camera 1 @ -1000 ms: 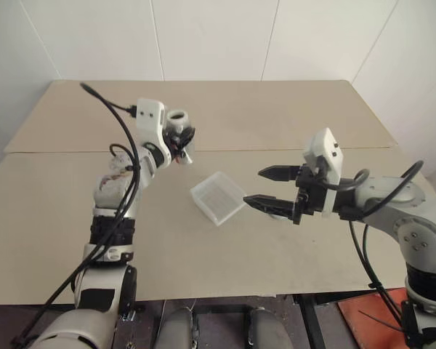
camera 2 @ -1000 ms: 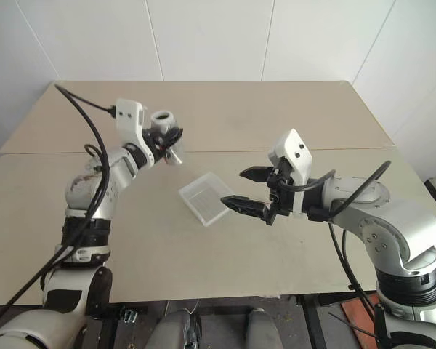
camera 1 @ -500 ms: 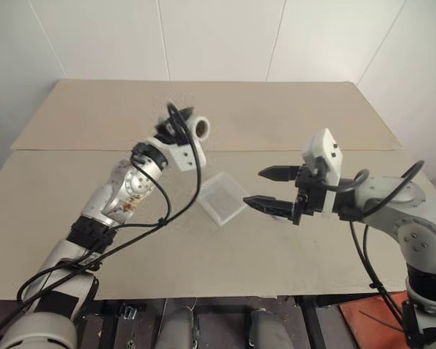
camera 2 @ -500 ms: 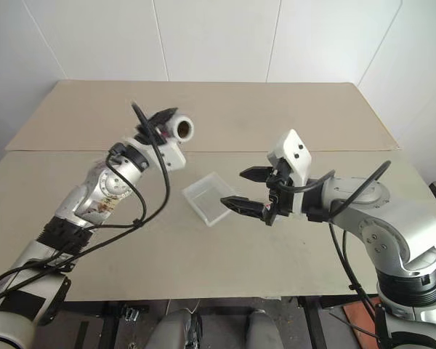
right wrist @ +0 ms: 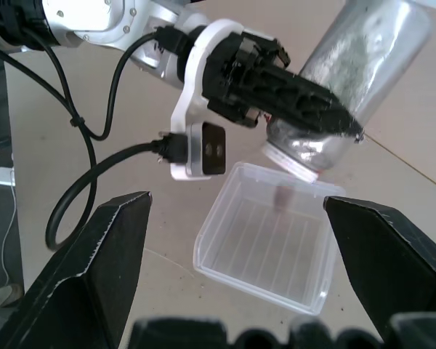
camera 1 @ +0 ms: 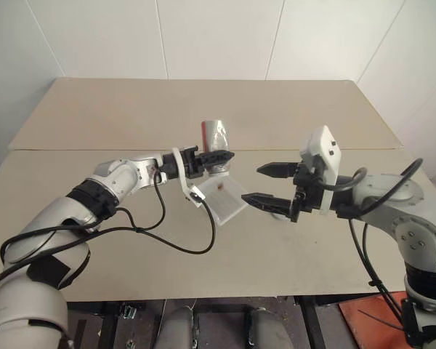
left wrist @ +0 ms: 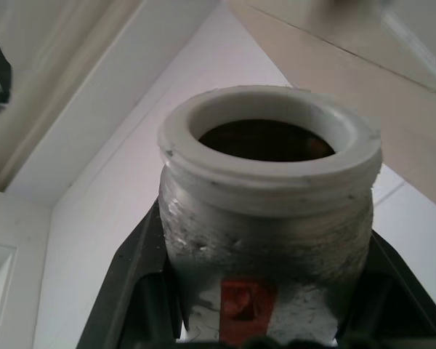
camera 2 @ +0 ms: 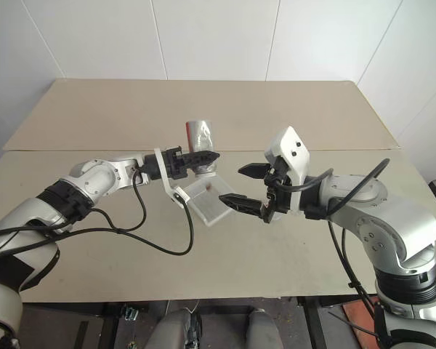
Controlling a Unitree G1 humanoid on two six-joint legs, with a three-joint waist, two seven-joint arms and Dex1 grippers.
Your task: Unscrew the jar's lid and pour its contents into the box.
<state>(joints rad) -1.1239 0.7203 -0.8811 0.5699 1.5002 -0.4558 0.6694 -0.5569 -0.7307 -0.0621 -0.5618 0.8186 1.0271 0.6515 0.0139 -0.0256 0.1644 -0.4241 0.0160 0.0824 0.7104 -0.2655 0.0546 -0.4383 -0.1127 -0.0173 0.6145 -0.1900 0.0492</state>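
Head stereo pair: both eyes look forward and down from above the desk [camera 1: 291, 109], framing both arms, the box [camera 1: 222, 198] at centre and the white wall behind; the right eye's picture is offset slightly sideways from the left's. Left wrist camera: sits very close behind the jar [left wrist: 269, 218], sighting along it into its open mouth, wall and desk edge beyond. Right wrist camera: looks down between the right tool's [right wrist: 240, 240] own spread fingers at the box, jar and left tool [right wrist: 276, 80] from near range, the same central patch both head views cover.
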